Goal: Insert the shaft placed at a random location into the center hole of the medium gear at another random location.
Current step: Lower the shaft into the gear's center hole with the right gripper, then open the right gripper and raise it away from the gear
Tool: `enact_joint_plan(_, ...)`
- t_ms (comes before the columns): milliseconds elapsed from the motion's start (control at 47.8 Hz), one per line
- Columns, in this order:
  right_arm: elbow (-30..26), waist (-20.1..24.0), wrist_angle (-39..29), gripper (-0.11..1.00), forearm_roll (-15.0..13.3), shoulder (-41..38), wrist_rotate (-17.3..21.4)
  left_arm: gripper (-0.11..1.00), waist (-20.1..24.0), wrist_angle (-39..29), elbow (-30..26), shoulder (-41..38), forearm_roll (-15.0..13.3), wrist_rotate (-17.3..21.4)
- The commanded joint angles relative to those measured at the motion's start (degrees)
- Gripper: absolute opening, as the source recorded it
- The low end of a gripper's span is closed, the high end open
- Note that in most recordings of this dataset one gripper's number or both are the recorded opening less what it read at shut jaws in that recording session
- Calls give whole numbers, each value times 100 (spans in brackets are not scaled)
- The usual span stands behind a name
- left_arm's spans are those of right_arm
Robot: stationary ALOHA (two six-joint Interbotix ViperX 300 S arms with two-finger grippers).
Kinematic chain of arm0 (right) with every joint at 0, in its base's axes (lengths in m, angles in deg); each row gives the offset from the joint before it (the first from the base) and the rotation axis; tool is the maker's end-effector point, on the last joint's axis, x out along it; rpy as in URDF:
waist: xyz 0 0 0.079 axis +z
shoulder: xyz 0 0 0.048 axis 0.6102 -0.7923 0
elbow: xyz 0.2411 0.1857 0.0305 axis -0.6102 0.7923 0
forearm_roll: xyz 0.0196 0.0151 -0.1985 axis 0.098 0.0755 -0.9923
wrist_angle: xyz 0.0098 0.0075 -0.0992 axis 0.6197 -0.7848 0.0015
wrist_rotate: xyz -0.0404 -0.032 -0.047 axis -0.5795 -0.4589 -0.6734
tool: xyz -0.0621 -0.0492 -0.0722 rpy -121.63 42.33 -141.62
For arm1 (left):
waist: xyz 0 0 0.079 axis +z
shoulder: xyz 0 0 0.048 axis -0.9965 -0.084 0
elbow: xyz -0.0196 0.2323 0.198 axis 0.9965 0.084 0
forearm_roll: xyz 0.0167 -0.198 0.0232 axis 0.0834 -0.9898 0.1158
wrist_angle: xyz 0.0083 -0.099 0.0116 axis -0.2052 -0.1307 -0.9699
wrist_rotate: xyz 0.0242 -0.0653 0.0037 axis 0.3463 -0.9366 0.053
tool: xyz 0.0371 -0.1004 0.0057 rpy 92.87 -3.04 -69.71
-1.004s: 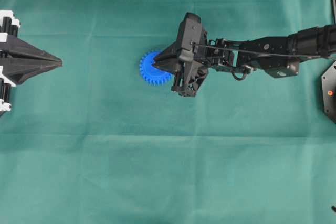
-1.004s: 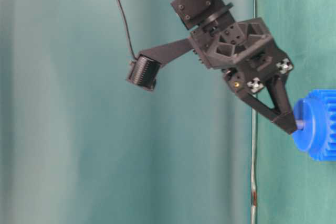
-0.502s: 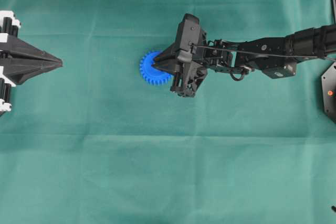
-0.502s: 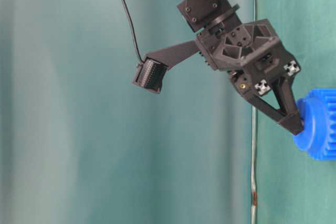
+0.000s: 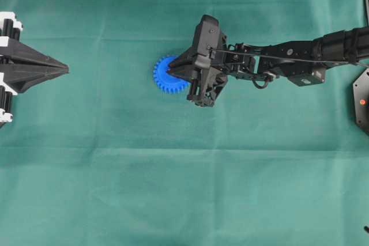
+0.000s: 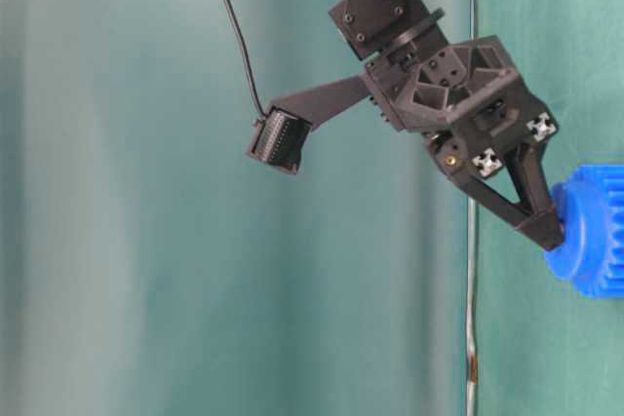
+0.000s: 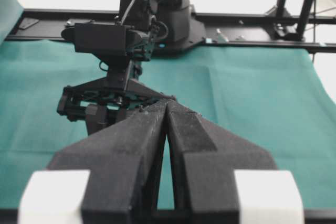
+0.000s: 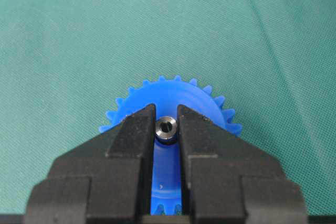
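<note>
Black fingertips of the right gripper (image 8: 166, 128) flank the shaft (image 8: 166, 128), a silver pin seen end-on in the right wrist view. Slight gaps appear beside it, so I cannot tell whether the grip is firm or loosening. Directly beneath lies the medium gear (image 8: 170, 98), flat on the green cloth (image 5: 184, 188), near the cloth's middle, slightly toward its far edge. The shaft's long axis stands square to the gear face, directly at the fingertips, over the hidden center hole. Judged seated or nearly so. The right arm is much nearer; the left gripper (image 5: 60, 70), clenched empty, sits at the left edge. Against the earlier table-level frame, a bare stretch of pin then visible between fingertips and hub (image 6: 565, 231) is gone; the tips now touch the hub.
</note>
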Motion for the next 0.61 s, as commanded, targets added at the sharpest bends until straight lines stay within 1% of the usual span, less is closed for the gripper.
enact_joint_plan(0, -97, 18, -44, 19, 18, 79, -26, 0, -9, 26, -114, -44, 9, 0)
enact_joint_plan(42, -105, 18, -44, 28, 18, 79, -26, 0, -9, 26, -114, -44, 9, -9)
enact_joint_plan(188, -97, 18, -35, 70, 18, 88, -26, 0, -9, 26, -123, -44, 9, 0)
enact_joint_plan(230, -105, 18, -26, 78, 18, 88, -26, 0, -9, 26, -123, -44, 9, 0)
enact_joint_plan(251, -97, 18, -26, 81, 18, 88, -26, 0, -9, 26, -123, -44, 18, 0)
enact_joint_plan(293, -97, 18, -26, 82, 18, 105, -26, 0, -9, 26, -123, -35, 18, 0)
enact_joint_plan(439, -70, 18, -53, 79, 18, 272, -44, 0, -9, 26, -123, -44, 18, -9)
enact_joint_plan(586, 0, 18, -141, 79, 9, 686, -53, 0, -9, 26, -123, -35, 18, -9)
